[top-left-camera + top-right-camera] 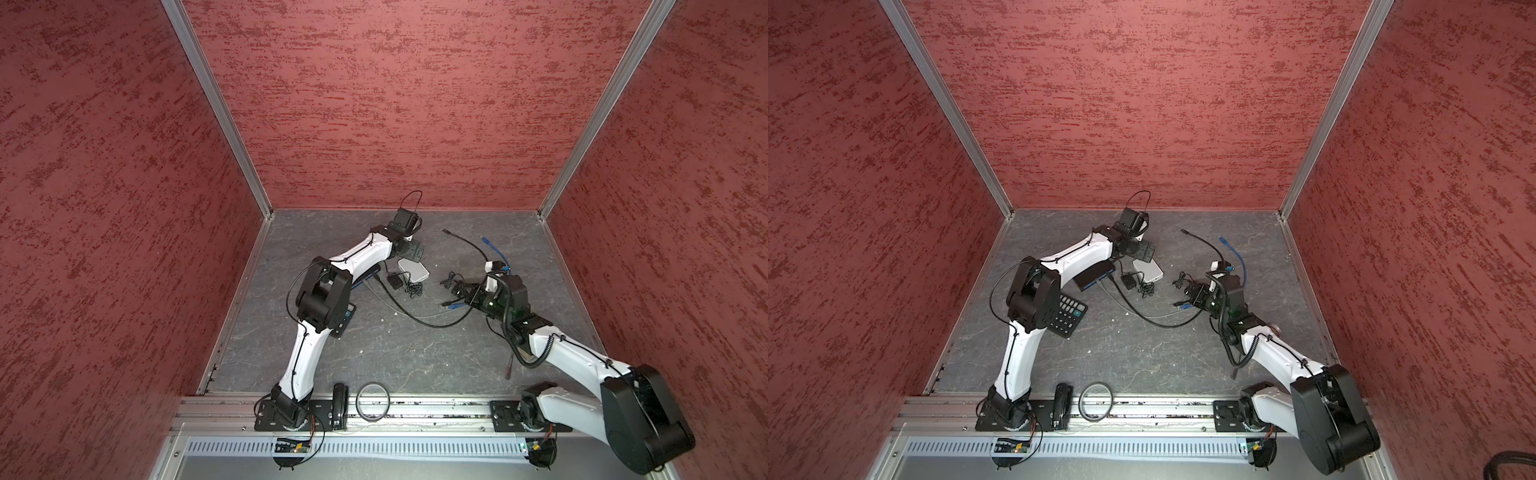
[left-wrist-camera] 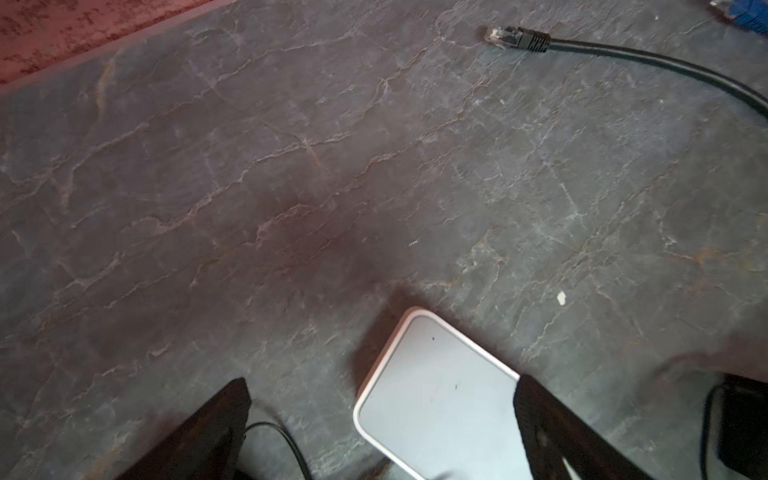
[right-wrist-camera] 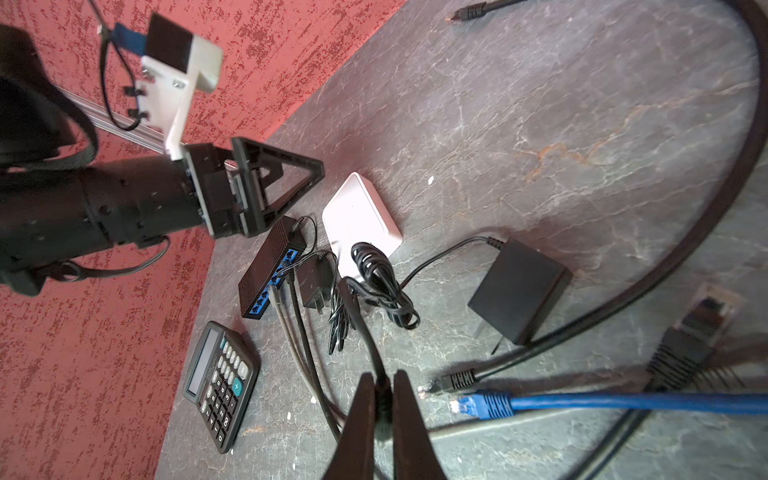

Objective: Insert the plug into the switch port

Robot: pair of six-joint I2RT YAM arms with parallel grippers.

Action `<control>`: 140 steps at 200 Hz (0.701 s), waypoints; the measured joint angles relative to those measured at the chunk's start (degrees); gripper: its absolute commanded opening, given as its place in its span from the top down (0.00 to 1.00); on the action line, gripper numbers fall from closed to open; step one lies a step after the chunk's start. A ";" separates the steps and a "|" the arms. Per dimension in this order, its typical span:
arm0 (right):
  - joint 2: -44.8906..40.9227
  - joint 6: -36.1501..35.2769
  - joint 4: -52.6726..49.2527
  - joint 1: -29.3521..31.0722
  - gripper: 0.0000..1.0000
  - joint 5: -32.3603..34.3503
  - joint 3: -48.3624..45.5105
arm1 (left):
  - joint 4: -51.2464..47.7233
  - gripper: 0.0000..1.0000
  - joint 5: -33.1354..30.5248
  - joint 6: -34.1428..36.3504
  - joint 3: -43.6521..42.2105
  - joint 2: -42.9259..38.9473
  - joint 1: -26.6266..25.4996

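**Desk:** What sits nearest the lens?

**Photographer:** An aluminium rail [image 1: 436, 409] carries both arm bases along the near edge. Just beyond it, near left, a black calculator [image 1: 1069, 313] lies flat on the grey bench [image 1: 395, 353], partly beneath the left arm's elbow.

**Desk:** And the right hand?

**Photographer:** Right of centre, the right hand [image 3: 384, 378] is pinched tight on a black cord [image 3: 364, 332]. The cord leads away to a coiled bundle [image 3: 382, 282] beside a black adapter [image 3: 519, 291]. The fingers cover the gripped end, so I cannot tell whether a plug sits between them.

**Desk:** Any loose plugs?

**Photographer:** Two lie side by side on the bench, just to the near side of that hand: a blue plug [image 3: 469, 405] and a black plug [image 3: 451, 380].

**Desk:** Where is the switch?

**Photographer:** Left of centre, the black switch [image 3: 266, 274] lies under the left forearm, its row of blue ports facing the near side. A grey cable [image 3: 284, 332] and a black cable [image 3: 305, 345] run up to that row.

**Desk:** The left hand?

**Photographer:** Farther back, the left hand [image 2: 380, 386] is spread wide and holds nothing. It hangs over a corner of a white box [image 2: 436, 395], which lies just right of the switch. Farthest of all, a black-booted plug [image 2: 515, 37] rests on open bench toward the red wall [image 1: 395, 104].
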 measured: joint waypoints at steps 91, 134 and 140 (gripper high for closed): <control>-1.25 0.00 -0.11 0.00 0.94 0.00 -0.79 | -3.04 0.00 -5.16 0.94 7.69 8.90 -0.57; -1.60 0.00 -0.24 0.00 0.94 0.00 -0.92 | -6.75 0.00 -7.48 1.66 9.14 9.51 -0.07; -1.62 0.00 -0.24 0.00 0.94 0.00 -0.94 | -7.39 0.00 -7.82 1.88 9.14 9.51 0.00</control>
